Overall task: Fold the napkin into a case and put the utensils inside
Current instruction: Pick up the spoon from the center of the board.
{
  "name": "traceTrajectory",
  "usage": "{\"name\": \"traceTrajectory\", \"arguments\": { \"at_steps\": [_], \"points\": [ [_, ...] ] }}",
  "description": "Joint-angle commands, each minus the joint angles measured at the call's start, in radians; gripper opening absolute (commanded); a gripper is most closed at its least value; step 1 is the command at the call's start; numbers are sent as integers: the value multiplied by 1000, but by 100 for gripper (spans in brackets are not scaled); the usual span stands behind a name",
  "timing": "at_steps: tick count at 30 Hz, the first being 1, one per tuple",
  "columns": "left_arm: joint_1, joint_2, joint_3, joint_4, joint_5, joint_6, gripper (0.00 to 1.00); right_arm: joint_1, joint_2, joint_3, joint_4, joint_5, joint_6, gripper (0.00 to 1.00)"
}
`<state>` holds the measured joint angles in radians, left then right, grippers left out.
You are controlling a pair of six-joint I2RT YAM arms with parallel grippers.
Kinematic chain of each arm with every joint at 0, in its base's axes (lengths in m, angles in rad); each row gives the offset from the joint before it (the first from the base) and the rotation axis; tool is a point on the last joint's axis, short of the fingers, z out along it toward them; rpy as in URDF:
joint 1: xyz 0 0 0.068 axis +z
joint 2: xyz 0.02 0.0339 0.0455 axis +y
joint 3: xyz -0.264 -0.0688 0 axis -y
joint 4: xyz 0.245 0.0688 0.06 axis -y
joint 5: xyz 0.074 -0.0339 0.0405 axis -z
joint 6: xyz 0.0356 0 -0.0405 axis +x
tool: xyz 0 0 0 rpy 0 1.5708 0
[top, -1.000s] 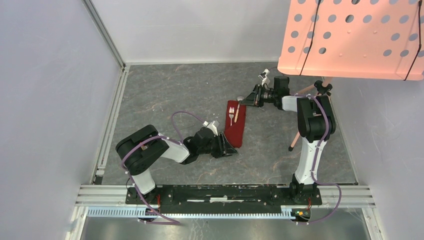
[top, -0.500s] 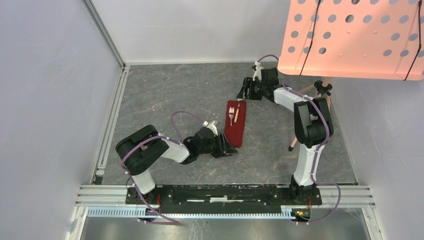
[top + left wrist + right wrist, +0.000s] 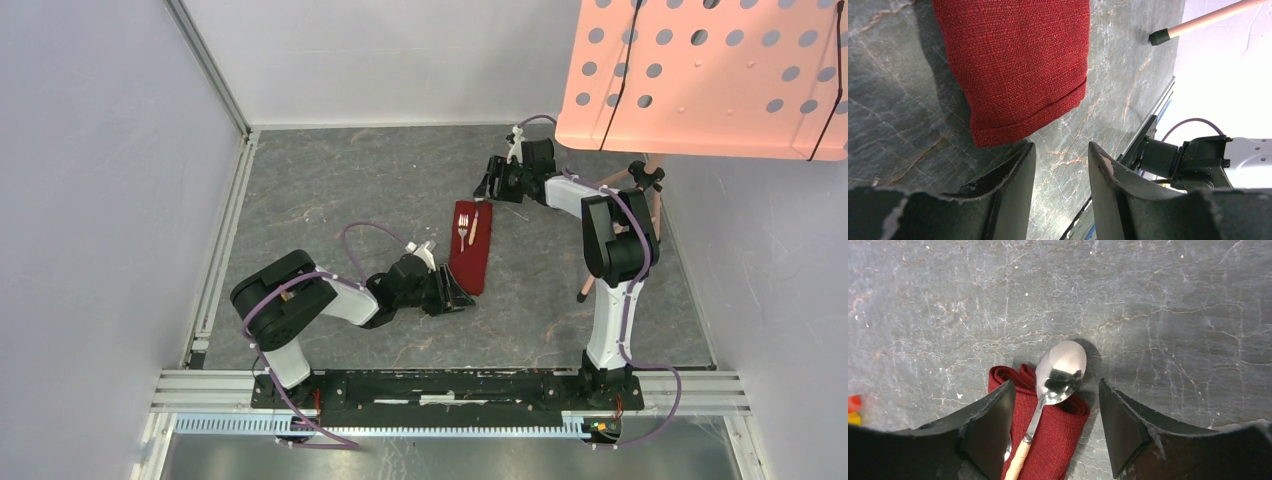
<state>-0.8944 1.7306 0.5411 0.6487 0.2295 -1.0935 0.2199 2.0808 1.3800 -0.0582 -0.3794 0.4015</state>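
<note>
Maroon cloth, coarse-woven and folded into a long narrow strip, lies mid-bench as the napkin (image 3: 470,255) meant to serve as a case. The fork (image 3: 463,233) and spoon (image 3: 1057,377) have their handle ends tucked under its diagonal fold, with the heads left out. The spoon's polished bowl overhangs the rounded far fold, while its pale tan handle runs back along the cloth.

The right pincer (image 3: 1057,385) hangs over that far end, its dark wedge-shaped fingers spread wide to either side of the bowl and touching nothing. The left pincer (image 3: 1060,155) sits low on the grey, veined bench (image 3: 350,190) just beside the napkin's stitched near hem, about half open with nothing between its fingers.

The risk lies in smooth metal on soft fabric. A brush from either right finger could roll the spoon off the fold onto the stone-look surface. A tug at the hem by the left pincer could drag the strip, loosen its folds and shed both utensils. A pink tripod leg (image 3: 1208,20) with a black rubber tip stands well apart from the cloth.
</note>
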Motion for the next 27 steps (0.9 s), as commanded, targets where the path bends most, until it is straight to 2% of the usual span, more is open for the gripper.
{"name": "traceTrajectory", "arguments": {
  "at_steps": [1,4,11,14,17,19,23,27],
  "points": [
    [-5,-24,13,-27,-17,44,51,-21,28,-30,119,-81,65,67],
    [-5,-26,10,-27,-17,43,51,-39,43,-98,267,-179,170,62],
    [-5,-32,3,-29,-20,40,52,-69,109,-157,509,-279,370,49],
    [-5,-38,3,-31,-23,39,52,-70,151,-135,545,-308,413,43],
    [-4,-44,2,-34,-26,40,52,-73,182,-127,597,-341,462,33],
    [-5,-45,3,-39,-29,43,52,-77,193,-130,649,-359,498,22],
    [-5,-46,0,-40,-30,44,52,-78,191,-104,661,-364,518,9],
    [-4,-52,-3,-36,-27,49,53,-78,172,-63,658,-372,532,3]
  ]
}}
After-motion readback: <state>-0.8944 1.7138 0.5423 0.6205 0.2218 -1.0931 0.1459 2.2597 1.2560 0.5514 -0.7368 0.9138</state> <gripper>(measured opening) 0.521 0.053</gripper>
